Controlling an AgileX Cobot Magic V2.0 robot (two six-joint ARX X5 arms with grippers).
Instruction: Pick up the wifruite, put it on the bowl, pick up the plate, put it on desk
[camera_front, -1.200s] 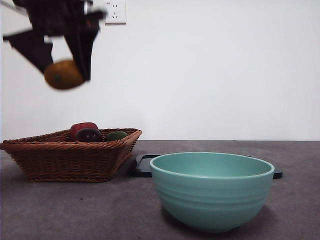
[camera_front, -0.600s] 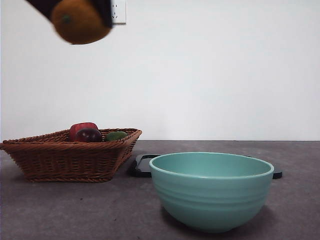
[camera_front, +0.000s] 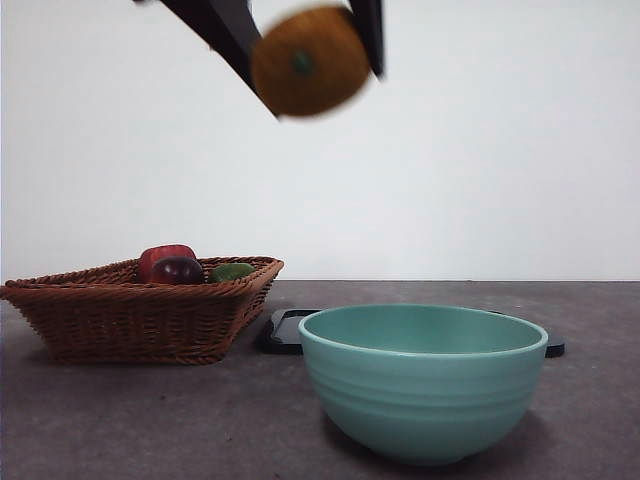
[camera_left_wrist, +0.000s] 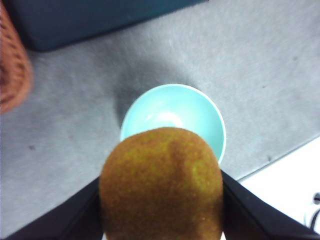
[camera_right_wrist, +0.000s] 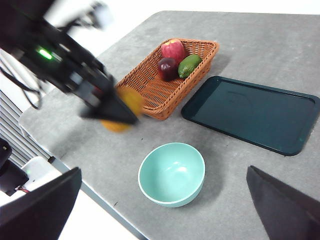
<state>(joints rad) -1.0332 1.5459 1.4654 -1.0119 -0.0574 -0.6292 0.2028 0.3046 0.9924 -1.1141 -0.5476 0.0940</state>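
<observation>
The wifruite, round and orange-brown, hangs high in the air with my left gripper shut on it. In the left wrist view the wifruite fills the gap between the jaws, and the mint-green bowl lies below it, a little farther out. The bowl stands at the front of the desk. Behind it lies the plate, a dark flat tray. My right gripper is open and empty, high above the desk.
A wicker basket stands left of the bowl, holding a red apple, a dark purple fruit and a green fruit. The desk's edge runs near the bowl.
My left gripper has carried the wifruite up and to the right, from above the basket to a spot above and just left of the bowl. Bowl, plate and basket have not moved.
</observation>
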